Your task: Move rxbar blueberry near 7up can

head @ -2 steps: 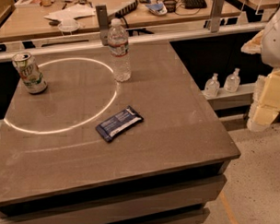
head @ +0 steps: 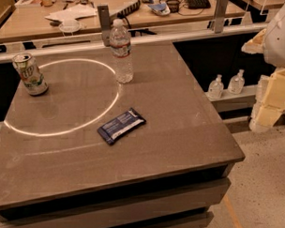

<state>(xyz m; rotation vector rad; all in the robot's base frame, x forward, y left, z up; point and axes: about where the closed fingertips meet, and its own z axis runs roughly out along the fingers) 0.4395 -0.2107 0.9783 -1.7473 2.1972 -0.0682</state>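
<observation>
The rxbar blueberry point(head: 121, 125) is a flat dark navy wrapper with a light label. It lies at an angle near the middle of the grey-brown table point(head: 180, 133). The 7up can point(head: 30, 74) stands upright at the table's far left, well apart from the bar. My gripper point(head: 269, 102) is the cream-coloured part hanging at the right edge of the view. It is beyond the table's right side, far from both things, and holds nothing that I can see.
A clear water bottle point(head: 121, 52) stands upright at the back of the table, behind the bar and to the right of the can. A bright ring of light point(head: 115, 100) marks the tabletop. Two small bottles point(head: 226, 85) sit on a low shelf to the right. A cluttered desk point(head: 129, 13) stands behind.
</observation>
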